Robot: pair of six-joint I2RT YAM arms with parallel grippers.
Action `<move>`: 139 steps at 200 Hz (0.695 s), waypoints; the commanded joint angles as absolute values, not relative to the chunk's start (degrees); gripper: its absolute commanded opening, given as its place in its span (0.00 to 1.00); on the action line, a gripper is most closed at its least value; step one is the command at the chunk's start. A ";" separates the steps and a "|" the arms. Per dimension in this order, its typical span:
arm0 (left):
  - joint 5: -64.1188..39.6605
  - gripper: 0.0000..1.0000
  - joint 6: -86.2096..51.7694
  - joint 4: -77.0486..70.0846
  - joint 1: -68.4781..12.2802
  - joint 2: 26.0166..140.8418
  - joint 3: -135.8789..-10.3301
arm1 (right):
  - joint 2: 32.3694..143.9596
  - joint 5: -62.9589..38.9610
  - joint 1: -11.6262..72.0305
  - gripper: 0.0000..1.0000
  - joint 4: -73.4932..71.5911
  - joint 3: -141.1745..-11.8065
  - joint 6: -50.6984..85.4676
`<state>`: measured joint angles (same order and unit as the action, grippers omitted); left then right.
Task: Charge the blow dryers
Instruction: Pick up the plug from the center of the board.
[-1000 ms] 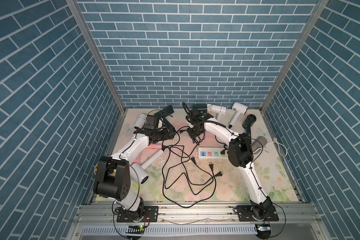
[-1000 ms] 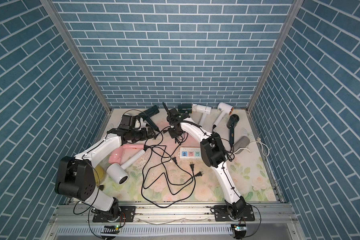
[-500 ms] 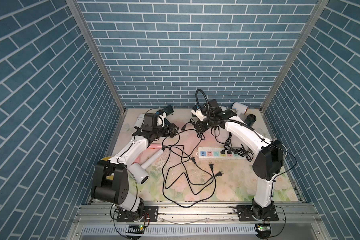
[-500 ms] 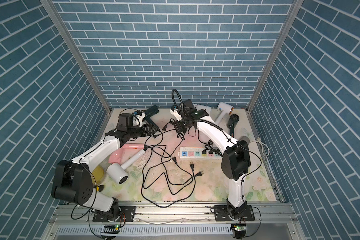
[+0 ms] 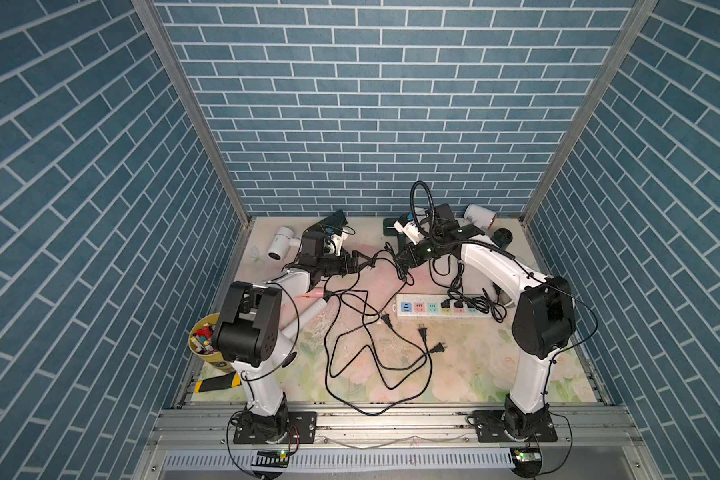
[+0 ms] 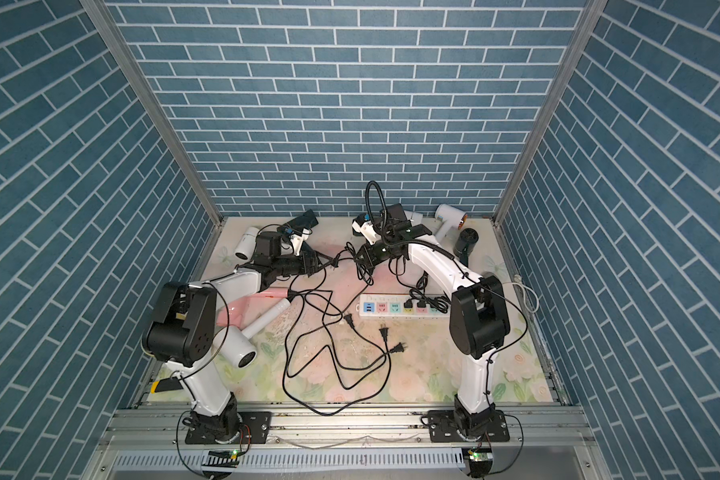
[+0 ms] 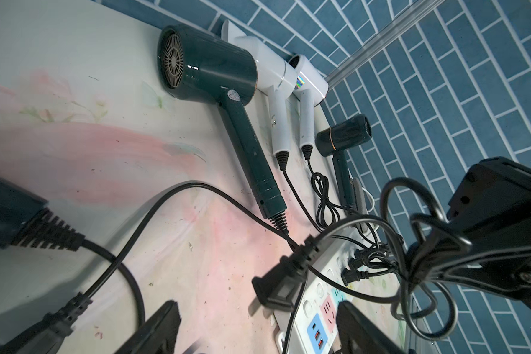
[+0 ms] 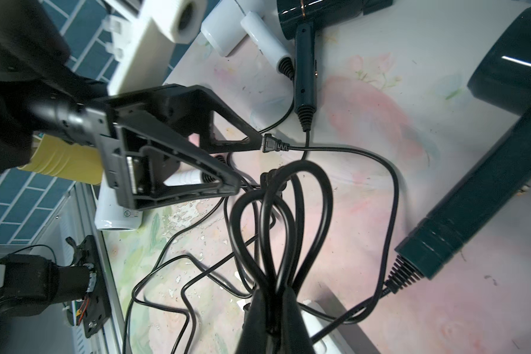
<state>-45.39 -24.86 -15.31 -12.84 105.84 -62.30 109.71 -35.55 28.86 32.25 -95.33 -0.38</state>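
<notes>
Well, the yellow cup [image 5: 201,356], far behind my left gripper [image 7: 256,303], holds small red and dark bits [image 5: 202,332]. Those fingers stand apart, a plug [image 7: 276,285] just ahead. My right gripper [image 8: 273,294] clamps a looped cord [image 8: 307,165]; my right arm [image 5: 495,268] has risen since a second ago. The dark green dryer [image 7: 209,76] lies farther ahead of my left fingers.

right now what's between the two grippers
From the left gripper: a black plug, then the looped cord pinched by the right gripper. Right wrist view.
</notes>
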 commanded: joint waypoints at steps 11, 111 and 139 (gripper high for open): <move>-49.60 0.83 -25.63 -21.05 -13.64 110.61 -66.55 | 108.01 -42.13 27.86 0.00 29.53 -94.53 -1.06; -55.99 0.74 -21.09 -15.29 -16.08 117.78 -74.47 | 110.29 -45.77 25.56 0.00 30.17 -94.77 -1.68; -58.41 0.72 -22.15 -17.89 -16.06 117.16 -72.10 | 110.54 -46.33 24.98 0.00 30.15 -94.67 -1.63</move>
